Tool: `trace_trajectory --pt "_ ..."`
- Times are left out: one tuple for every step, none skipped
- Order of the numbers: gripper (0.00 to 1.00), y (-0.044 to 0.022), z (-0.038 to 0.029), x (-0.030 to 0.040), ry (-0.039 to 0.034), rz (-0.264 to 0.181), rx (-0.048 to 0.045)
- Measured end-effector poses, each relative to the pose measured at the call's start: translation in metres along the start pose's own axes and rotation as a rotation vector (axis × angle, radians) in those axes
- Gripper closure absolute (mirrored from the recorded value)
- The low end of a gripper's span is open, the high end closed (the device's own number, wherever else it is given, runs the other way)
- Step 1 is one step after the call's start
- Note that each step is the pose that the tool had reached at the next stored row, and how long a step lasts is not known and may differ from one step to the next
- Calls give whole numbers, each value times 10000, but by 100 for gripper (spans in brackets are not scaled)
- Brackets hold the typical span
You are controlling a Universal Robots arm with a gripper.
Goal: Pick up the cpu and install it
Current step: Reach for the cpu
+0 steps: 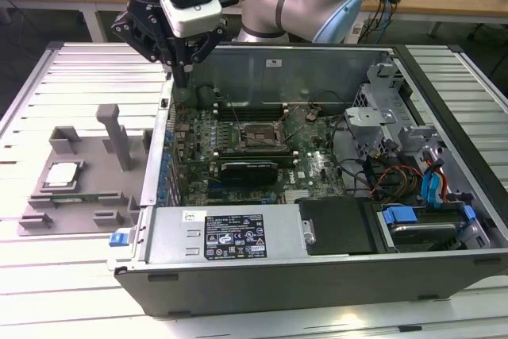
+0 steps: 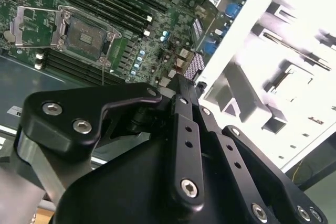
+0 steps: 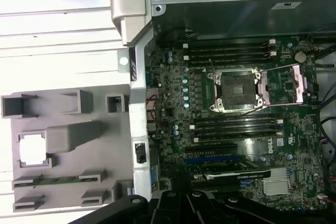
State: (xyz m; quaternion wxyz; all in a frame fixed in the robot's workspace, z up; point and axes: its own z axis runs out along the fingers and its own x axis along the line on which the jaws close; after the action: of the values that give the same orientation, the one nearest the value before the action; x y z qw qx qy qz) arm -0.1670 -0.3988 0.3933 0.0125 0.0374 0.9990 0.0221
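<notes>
The pincer point(image 1: 181, 77) hangs clenched and empty, tips down, over the side wall of the computer case point(image 1: 163, 148) near its back corner; in the second wrist view its fingers point(image 2: 181, 85) meet with nothing between them. From there the cpu point(image 1: 62, 174) lies well apart, lower and toward the exterior view's left and the camera, outside the case. It rests flat in a square pocket of the grey tray point(image 1: 91, 188) on the slatted counter point(image 1: 87, 77). Being square, it has no long axis to match; its edges run roughly in line with the tray's sides. Between pincer and cpu stands the tray's tall post point(image 1: 115, 136), which is nearer the case wall, while the air above the chip looks open. On the pincer's other side, inside the case, the socket point(image 3: 234, 88) sits bare, with its metal frame point(image 3: 286, 85) folded back and memory slots close beside it.
</notes>
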Motion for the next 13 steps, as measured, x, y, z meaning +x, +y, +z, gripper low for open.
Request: trace_trajectory --pt "89 -2 0 21 0 0 -1" --pt "89 -3 -1 47 0 0 0" --pt "89 -5 -2 72 0 0 -1" --pt "89 -7 -2 96 -1 1 0" --pt "89 -9 -3 125 0 1 0" --pt "89 -11 -3 145 -1 1 -1" --pt "89 -12 -4 162 0 0 0" --pt "89 -14 -4 188 -1 0 -1" --pt "89 -16 -5 206 -1 0 0" --pt "89 -17 -6 220 0 0 0" --pt "89 -17 -5 231 -1 0 -1" --pt "89 -18 -6 240 -1 1 0" --pt "89 -19 -7 260 0 0 0"
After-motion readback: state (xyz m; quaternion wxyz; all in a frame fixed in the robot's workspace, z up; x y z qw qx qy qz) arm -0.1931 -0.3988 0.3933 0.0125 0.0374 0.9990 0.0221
